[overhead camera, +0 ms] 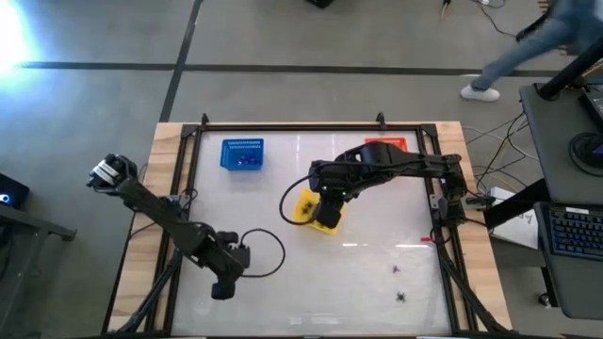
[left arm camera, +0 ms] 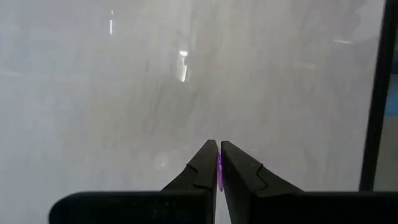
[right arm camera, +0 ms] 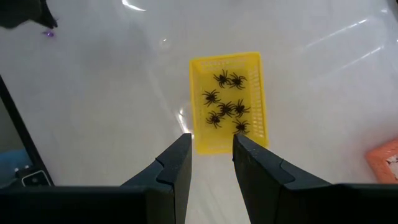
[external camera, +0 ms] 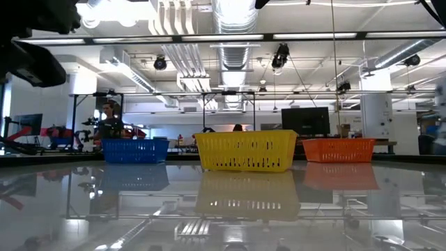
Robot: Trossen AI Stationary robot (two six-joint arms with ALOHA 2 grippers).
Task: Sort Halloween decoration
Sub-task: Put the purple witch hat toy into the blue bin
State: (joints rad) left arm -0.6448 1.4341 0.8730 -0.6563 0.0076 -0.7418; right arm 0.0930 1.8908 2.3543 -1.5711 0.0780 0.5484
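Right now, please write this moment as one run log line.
left gripper: shut on purple piece | right gripper: open, above yellow basket | black spiders: in yellow basket

Yellow basket (overhead camera: 307,206): largely covered by the right arm in the high view. Orange basket (right arm camera: 384,159): cut off by the picture's edge in the right wrist view. Purple bit (left arm camera: 219,165): only a sliver shows between the left gripper's (left arm camera: 219,152) closed fingertips; shape unreadable. Specks near the table's front right (overhead camera: 402,297): too small to identify.
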